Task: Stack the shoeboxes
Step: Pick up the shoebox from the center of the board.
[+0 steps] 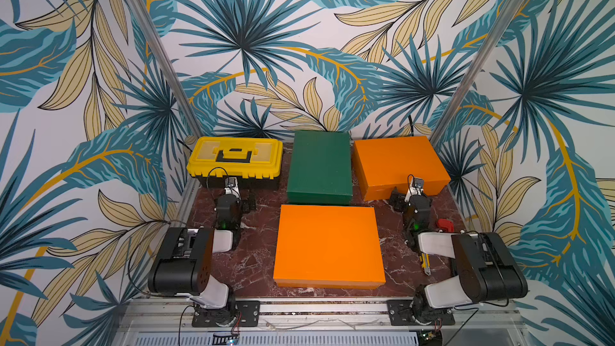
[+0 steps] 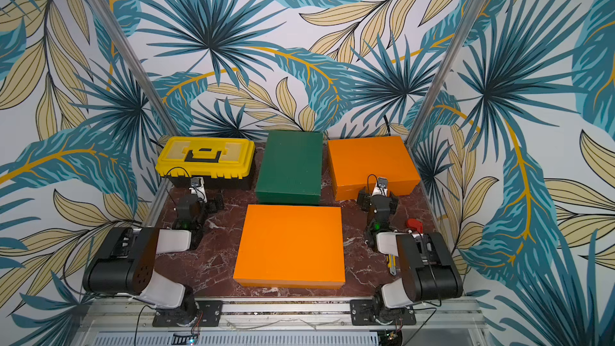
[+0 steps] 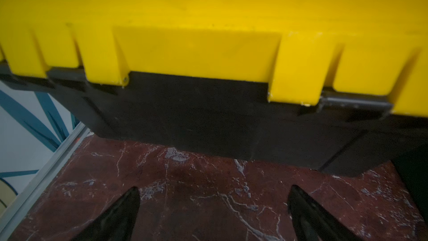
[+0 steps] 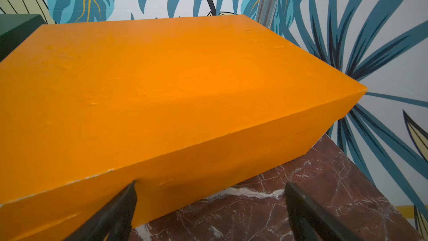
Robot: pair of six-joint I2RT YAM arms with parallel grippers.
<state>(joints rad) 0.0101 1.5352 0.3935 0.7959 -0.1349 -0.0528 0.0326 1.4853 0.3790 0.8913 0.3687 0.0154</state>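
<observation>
Nothing is stacked yet: all three shoeboxes are laid flat and apart on the marble table (image 1: 253,261). The near orange box (image 1: 327,246) is set mid-table, toward the near edge. The green box (image 1: 319,166) is parked just behind it at the far edge, lid on. The far orange box (image 1: 399,164) is placed in the far right corner, a bit skewed. The toolbox (image 1: 234,159) is set in the far left corner; it's not part of the job, prob. a distractor.

Left gripper (image 3: 214,187): jaws are spread wide w/ nothing btw them, aimed low at the toolbox front, not touching. Right gripper (image 4: 210,183): jaws likewise apart and empty, pointed at the far orange box's near side; contact can't be told.

Both arms are reached forward over the table, grippers held low near the far side. The boxes look too wide for one jaw span, so a two-arm squeeze is likely needed. A red item (image 1: 445,224) and a yellow-black cutter (image 1: 425,262) are seen near the right edge.
</observation>
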